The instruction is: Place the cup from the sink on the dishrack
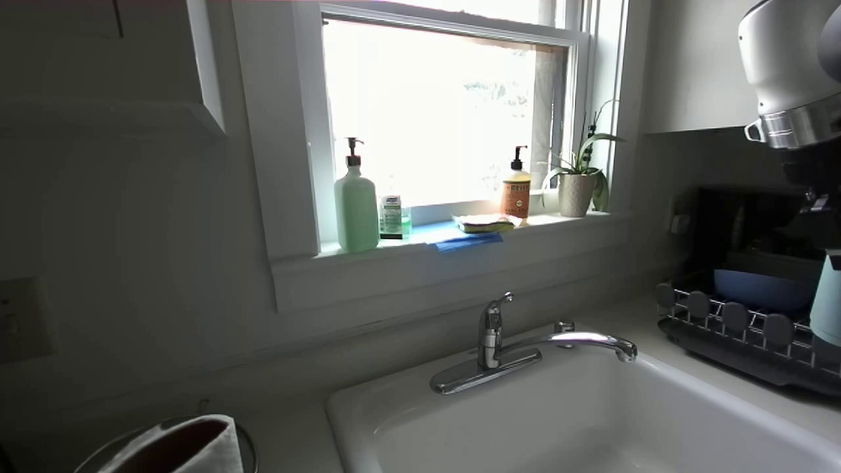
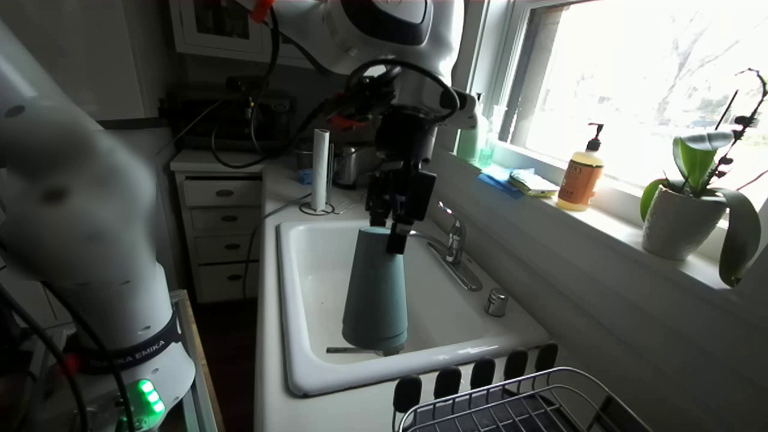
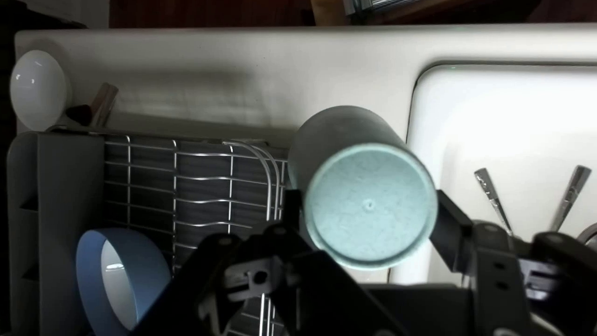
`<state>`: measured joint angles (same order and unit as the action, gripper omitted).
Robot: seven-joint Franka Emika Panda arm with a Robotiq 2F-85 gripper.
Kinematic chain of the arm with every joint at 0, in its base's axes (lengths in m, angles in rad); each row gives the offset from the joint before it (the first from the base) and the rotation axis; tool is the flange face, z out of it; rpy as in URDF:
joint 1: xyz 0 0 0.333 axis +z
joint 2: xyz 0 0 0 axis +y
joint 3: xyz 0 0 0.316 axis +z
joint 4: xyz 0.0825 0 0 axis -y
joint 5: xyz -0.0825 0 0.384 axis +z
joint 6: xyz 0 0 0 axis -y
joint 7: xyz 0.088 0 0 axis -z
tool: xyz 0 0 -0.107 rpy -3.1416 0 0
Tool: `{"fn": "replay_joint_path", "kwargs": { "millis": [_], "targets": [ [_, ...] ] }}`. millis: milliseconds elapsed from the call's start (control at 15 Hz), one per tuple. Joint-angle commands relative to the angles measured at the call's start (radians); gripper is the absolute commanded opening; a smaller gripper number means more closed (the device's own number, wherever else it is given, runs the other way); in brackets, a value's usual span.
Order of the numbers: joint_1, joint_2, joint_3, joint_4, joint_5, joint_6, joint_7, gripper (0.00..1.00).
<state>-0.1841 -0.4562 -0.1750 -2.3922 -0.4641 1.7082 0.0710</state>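
2 fingers (image 3: 452,233) hold the inverted cup (image 2: 375,291) aloft.

In an exterior view, a green pump bottle (image 1: 357,210) and a potted plant (image 1: 575,195) stand on the sill (image 1: 552,219) above the sink (image 1: 519,410) and faucet (image 1: 489,341); the cup (image 1: 829,305), cut off at right, shows against the dishrack (image 1: 723,351).

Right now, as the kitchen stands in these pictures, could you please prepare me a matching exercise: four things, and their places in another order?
1. cup
2. blue bowl
3. potted plant
4. faucet

A. on the windowsill
B. at the edge of the sink
C. upside down in the gripper
D. inside the dishrack

Pairs: 1-C, 2-D, 3-A, 4-B
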Motion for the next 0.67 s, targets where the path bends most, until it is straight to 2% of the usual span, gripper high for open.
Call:
{"fn": "replay_joint_path", "kwargs": {
  "millis": [0, 200, 600],
  "targets": [
    [-0.042, -0.042, -0.056, -0.054, -0.013, 0.107, -0.057, 0.42],
    [-0.068, -0.034, -0.081, -0.068, 0.0, 0.192, -0.065, 0.42],
    [-0.092, -0.008, -0.087, -0.09, 0.01, 0.277, -0.06, 0.42]
  ]
}}
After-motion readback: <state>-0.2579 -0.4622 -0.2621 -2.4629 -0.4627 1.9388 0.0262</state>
